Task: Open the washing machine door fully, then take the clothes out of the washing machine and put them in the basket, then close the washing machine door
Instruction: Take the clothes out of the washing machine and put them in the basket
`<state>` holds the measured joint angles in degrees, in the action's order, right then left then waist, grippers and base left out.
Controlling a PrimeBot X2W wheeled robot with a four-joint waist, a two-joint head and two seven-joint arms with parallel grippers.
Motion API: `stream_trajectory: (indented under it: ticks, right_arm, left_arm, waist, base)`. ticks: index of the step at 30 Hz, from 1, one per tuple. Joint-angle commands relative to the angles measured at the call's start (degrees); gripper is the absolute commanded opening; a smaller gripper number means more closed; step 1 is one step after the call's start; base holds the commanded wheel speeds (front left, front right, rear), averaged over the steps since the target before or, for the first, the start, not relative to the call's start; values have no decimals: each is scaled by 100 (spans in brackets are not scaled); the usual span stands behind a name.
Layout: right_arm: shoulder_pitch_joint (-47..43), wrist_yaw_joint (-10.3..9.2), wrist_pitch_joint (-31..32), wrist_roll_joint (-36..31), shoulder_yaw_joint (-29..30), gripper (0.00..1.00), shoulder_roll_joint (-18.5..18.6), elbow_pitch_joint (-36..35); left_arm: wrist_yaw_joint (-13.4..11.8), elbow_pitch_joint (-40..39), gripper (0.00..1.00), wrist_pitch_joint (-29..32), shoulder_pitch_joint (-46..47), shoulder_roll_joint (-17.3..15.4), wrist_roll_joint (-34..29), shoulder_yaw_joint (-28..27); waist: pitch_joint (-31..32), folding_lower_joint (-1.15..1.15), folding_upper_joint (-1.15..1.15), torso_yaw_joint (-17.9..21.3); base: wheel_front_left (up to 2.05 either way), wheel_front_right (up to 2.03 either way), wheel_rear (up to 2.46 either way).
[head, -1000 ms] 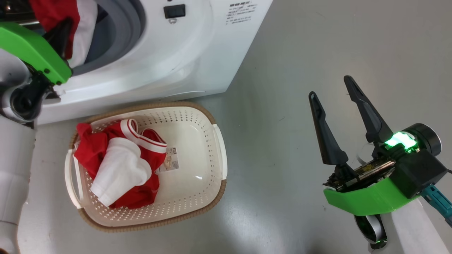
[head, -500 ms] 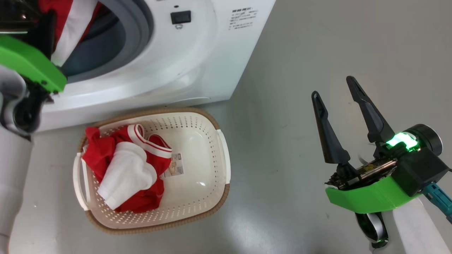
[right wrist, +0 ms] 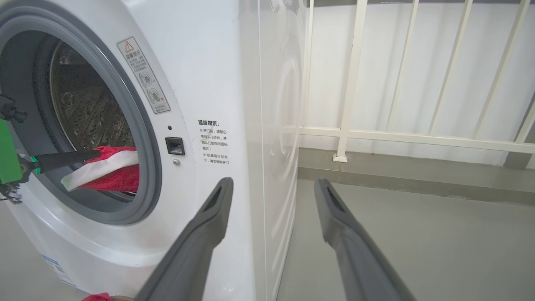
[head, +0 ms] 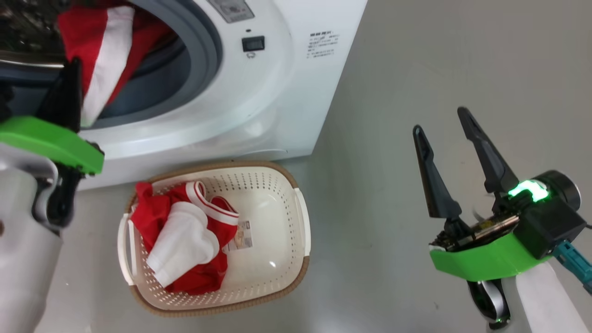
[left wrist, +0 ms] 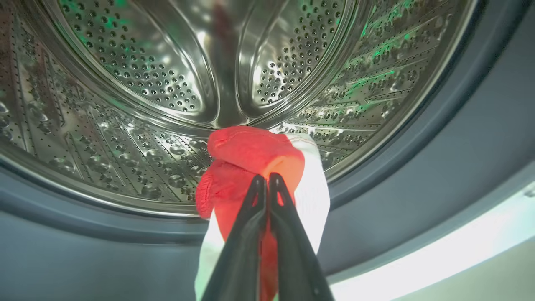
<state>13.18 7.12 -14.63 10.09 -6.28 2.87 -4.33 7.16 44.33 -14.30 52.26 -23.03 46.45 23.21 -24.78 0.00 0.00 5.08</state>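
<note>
- A red-and-white garment point(left wrist: 246, 154) is pinched in the shut left tool point(left wrist: 266, 179) at the mouth of the washing machine point(head: 277, 92), for drawing out
- The basket point(head: 240, 163) is placed just below for a short drop; the right tool point(head: 438, 121) is held aside, spread wide, empty

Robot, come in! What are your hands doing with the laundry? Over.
Left hand shut on red-and-white garment at the washing machine mouth. Right hand open, empty, over the floor. Other clothes already in basket. Nothing blocking, over.
</note>
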Motion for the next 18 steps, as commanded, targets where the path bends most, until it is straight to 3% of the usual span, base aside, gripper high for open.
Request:
stream_trajectory:
  ticks: [1, 7, 18]
  right_arm:
    - [-108, 36, -37, -15, -104, 100, 0, -108]
    - [-157, 36, -37, -32, -104, 100, 0, -60]
    - [-282, 36, -37, 2, -127, 100, 0, 11]
  left_arm:
    - [12, -328, 0, -64, -130, -349, -145, -377]
    - [-75, -1492, 0, -68, -1043, -162, -781, -1252]
    - [-106, -2641, 0, -69, -2284, 306, -1485, -2059]
  waist:
    - [151, 0, 0, -70]
    - [379, 0, 0, -136]
    - [794, 0, 0, -215]
  base:
    - [0, 0, 0]
    - [0, 0, 0]
    - [0, 0, 0]
